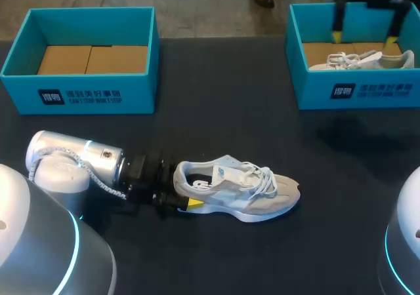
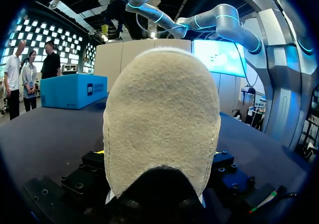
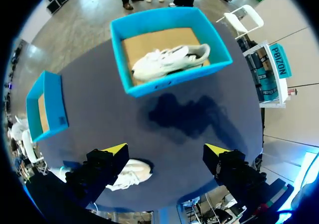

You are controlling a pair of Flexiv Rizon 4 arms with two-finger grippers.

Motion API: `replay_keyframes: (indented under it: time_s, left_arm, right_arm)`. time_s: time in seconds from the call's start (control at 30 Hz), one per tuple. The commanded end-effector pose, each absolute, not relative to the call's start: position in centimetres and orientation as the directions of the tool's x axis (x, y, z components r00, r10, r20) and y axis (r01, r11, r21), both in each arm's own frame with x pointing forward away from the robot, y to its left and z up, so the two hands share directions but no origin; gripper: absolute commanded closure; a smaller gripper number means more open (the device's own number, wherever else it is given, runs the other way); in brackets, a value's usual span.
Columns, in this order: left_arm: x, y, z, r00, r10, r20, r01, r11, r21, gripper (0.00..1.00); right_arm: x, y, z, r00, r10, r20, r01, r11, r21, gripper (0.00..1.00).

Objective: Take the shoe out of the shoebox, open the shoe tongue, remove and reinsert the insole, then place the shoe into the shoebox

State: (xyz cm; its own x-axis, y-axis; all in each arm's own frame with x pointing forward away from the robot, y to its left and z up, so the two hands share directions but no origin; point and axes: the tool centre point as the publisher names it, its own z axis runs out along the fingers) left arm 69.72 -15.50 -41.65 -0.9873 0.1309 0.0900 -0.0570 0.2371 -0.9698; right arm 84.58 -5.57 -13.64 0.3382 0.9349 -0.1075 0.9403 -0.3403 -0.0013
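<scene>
Dark tabletop point(image 1: 216, 105) fills the view from above, with a teal left shoebox point(image 1: 79, 88) standing empty at the far left and a matching right shoebox point(image 1: 367, 92) at the far right with a second shoe point(image 1: 357, 60) lying inside. Well apart from both, toward the near side, the shoe point(image 1: 236, 190) sits upright on its sole, toe pointing right. The left gripper point(image 1: 182, 191) meets it at the heel, one yellow tip showing against the near side of the sole.

From the left wrist, the shoe's pale heel blocks the middle of the view. It is seated deep in the gripper, which seems to be clamped on it from both sides, though the heel hides the tips almost entirely.

From the right wrist, the right gripper point(image 3: 165, 150) hangs high above the table, spread wide and holding nothing, with the right shoebox ahead of it.

I judge the shoe is already out and pinned for the tongue step. Next, the right arm must come down over the laces and lift the tongue back.
</scene>
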Motion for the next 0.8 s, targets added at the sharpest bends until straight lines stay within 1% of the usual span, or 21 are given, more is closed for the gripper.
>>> replay_keyframes:
  time_s: [0.03,0.3,0.4,0.47,0.8]
  left_arm:
    - [69.6,-15.4,-41.9,-0.988,0.129,0.09,-0.057,0.238,-0.97,1.0]
    - [69.6,-15.4,-41.9,-0.988,0.129,0.09,-0.057,0.238,-0.97,1.0]
    - [69.6,-15.4,-41.9,-0.988,0.129,0.09,-0.057,0.238,-0.97,1.0]
    - [69.6,-15.4,-41.9,-0.988,0.129,0.09,-0.057,0.238,-0.97,1.0]
    - [69.6,-15.4,-41.9,-0.988,0.129,0.09,-0.057,0.238,-0.97,1.0]
  right_arm:
    - [80.9,-0.8,-15.9,0.346,0.932,-0.108,0.938,-0.345,0.03,0.0]
    - [74.9,4.5,-18.3,0.41,0.908,-0.084,0.912,-0.409,0.03,0.0]
    - [73.4,6.7,-19.4,0.446,0.893,-0.058,0.894,-0.447,-0.003,0.0]
    - [72.3,8.9,-20.5,0.423,0.906,0.002,0.905,-0.422,-0.044,0.0]
    - [72.3,8.9,-20.5,0.423,0.906,0.002,0.905,-0.422,-0.044,0.0]
